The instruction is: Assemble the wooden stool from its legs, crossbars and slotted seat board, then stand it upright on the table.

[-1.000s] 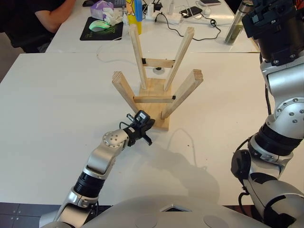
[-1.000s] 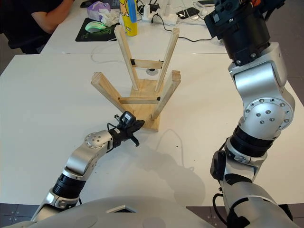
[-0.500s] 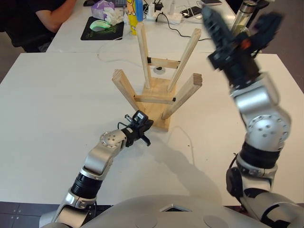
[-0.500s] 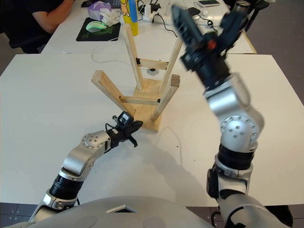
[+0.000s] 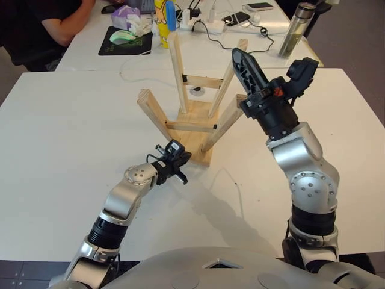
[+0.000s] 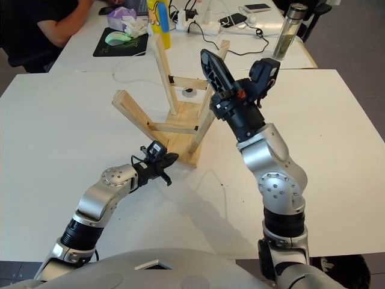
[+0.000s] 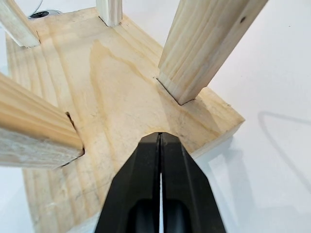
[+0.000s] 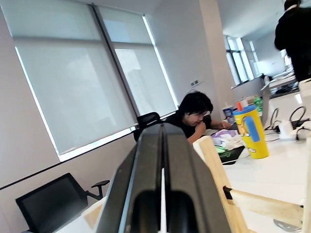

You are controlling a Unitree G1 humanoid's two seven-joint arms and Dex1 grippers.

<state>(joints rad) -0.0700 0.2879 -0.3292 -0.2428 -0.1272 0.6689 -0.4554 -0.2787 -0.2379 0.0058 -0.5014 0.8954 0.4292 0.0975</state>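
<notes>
**Right arm swung down beside the upturned stool**

A second before, my right arm stood raised at the right edge of the eye views, its tip above the frame. Half a second on it was swinging in high over the right side of the stool (image 5: 195, 102). In the current frames the right end effector (image 5: 239, 58) had come lower and hung beside the two right-hand legs, its fingers pressed together with nothing between them. From the head views I could not tell whether it touched the wood.

The left end effector (image 5: 183, 158) had hardly moved. It stayed low over the desk (image 5: 60, 132), fingers shut together and empty, the tip at the near edge of the seat board (image 7: 112, 87). The stool itself had not shifted on the desk.

The stool sat upside down near the middle of the desk. The seat board lay flat, four legs (image 5: 153, 113) splayed upward from it, and crossbars (image 5: 201, 81) joined them in pairs.

On the rear desk (image 5: 90, 51) stood a yellow cup (image 5: 162, 9) and a clear bottle with a metal cap (image 5: 290, 30); the cup was closed to my view, so I could not see what it held. A purple box (image 5: 123, 8) beside the cup had white tissue sticking out of its top.
</notes>
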